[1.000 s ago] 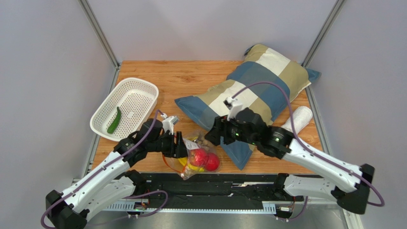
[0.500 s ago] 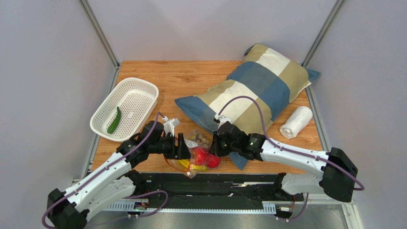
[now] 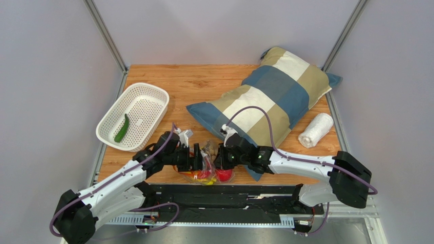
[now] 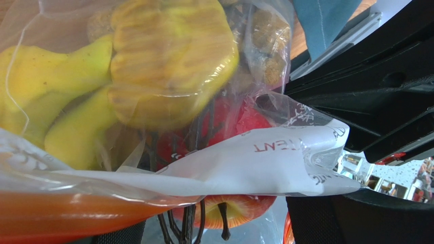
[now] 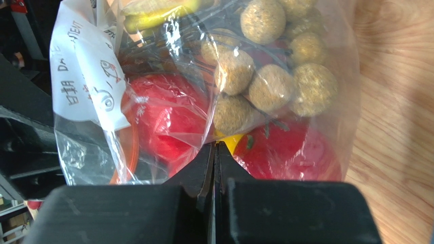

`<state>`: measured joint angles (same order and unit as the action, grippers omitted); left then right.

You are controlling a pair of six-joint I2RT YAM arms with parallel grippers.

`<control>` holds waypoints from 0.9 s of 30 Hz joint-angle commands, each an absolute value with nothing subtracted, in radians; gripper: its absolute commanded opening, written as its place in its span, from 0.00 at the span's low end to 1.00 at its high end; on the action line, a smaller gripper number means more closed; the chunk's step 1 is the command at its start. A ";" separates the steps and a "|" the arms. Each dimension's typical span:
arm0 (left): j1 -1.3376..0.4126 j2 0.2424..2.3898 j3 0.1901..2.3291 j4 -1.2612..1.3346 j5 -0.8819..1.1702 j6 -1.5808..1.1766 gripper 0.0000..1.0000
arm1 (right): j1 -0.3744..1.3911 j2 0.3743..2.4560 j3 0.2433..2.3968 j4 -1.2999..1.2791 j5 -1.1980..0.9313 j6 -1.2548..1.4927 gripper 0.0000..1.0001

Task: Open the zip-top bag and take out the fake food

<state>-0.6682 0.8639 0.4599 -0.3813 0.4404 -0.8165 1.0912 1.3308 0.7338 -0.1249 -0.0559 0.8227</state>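
Judging by how things lie, the job is barely begun. One piece of the fake food, a small green vegetable (image 3: 121, 128), lies in the white basket (image 3: 153, 99) near the left edge of the table (image 3: 204, 84). Everything else that shows is inside the zip-top bag (image 3: 208, 165), which sits at the near edge of the table, just left of its middle, between the two arms.

Through the clear film the wrist views show a yellow banana (image 4: 61, 101), a ridged yellow-orange piece (image 4: 173, 61), red apples (image 5: 168, 122) and a brownish grape bunch (image 5: 270, 76). The white label (image 4: 265, 162) and the orange zipper strip (image 4: 76, 213) lie toward the left arm. Whether the zipper is parted or sealed cannot be read from these views, though the vegetable in the basket suggests the mouth has been worked.

The left hand (image 3: 196, 156) is spread wide against the mouth end of the bag, with film and an apple between its fingers. No grip shows. The right hand (image 3: 220, 157) is closed tight, fingertips together and touching the bag's opposite side. Whether a fold of film is caught there is hidden.

What is left, then: get the mouth held wide, then lift out the banana, apples, grapes and the yellow-orange piece. A checked pillow (image 3: 265, 96) lies behind the bag toward the far right corner.
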 commanded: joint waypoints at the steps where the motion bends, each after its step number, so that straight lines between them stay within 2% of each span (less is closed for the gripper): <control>1: -0.673 0.877 0.431 -0.255 0.448 -0.853 0.85 | 1.109 1.373 0.742 -0.008 -0.097 0.865 0.00; 2: -0.673 0.874 0.430 -0.252 0.448 -0.850 0.78 | 1.111 1.381 0.744 -0.009 -0.092 0.862 0.00; 3: -0.673 0.862 0.439 -0.268 0.448 -0.836 0.58 | 1.109 1.384 0.747 -0.011 -0.087 0.861 0.00; 5: -0.673 0.835 0.460 -0.328 0.410 -0.813 0.44 | 1.109 1.390 0.749 -0.029 -0.048 0.850 0.00; 6: -0.675 0.803 0.488 -0.403 0.391 -0.789 0.31 | 1.109 1.391 0.752 -0.050 -0.034 0.844 0.00; 8: -0.673 0.773 0.524 -0.504 0.320 -0.759 0.20 | 1.109 1.394 0.753 -0.074 0.020 0.831 0.00; 9: -0.673 0.750 0.572 -0.603 0.296 -0.738 0.02 | 1.109 1.399 0.752 -0.084 0.046 0.830 0.00; 15: -0.673 0.724 0.720 -0.791 0.227 -0.836 0.00 | 1.109 1.459 0.755 -0.080 0.093 0.816 0.00; 19: -0.672 0.716 0.854 -0.948 0.112 -0.793 0.00 | 1.103 1.477 0.756 -0.097 0.127 0.802 0.00; 22: -0.672 0.710 0.965 -1.099 -0.058 -0.755 0.00 | 1.095 1.477 0.755 -0.095 0.129 0.796 0.00; 27: -0.667 0.701 1.091 -1.229 -0.512 -0.759 0.00 | 1.094 1.470 0.764 -0.095 0.120 0.790 0.00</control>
